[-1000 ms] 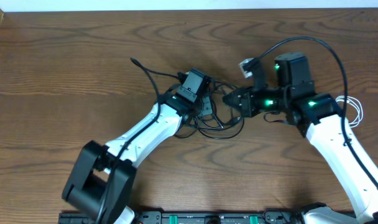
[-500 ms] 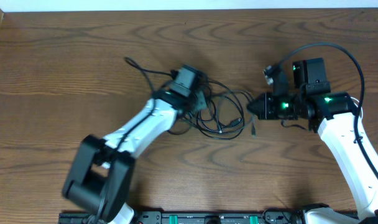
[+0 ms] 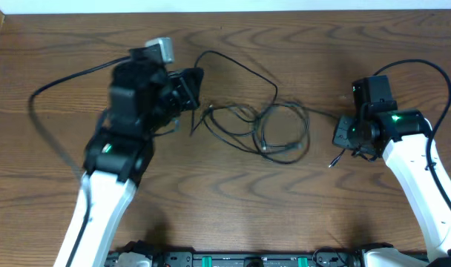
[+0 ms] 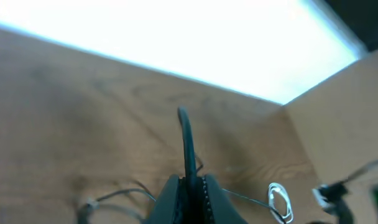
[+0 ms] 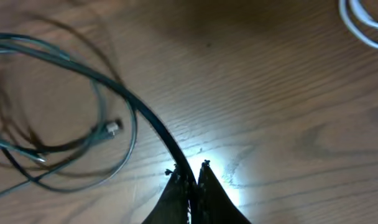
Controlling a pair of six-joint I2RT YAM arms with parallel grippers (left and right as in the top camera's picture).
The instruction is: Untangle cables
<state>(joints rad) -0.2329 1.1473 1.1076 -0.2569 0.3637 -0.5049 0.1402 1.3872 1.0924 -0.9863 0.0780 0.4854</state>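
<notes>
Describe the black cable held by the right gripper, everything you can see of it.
The black cable is thin, flexible and smooth, with what looks like a rubber sheath. The right gripper has its fingers shut on it close above the wooden table. From the grip it runs left into loose loops tangled with other black cord. A short tail with a small plug seems to stick out past the grip.
</notes>
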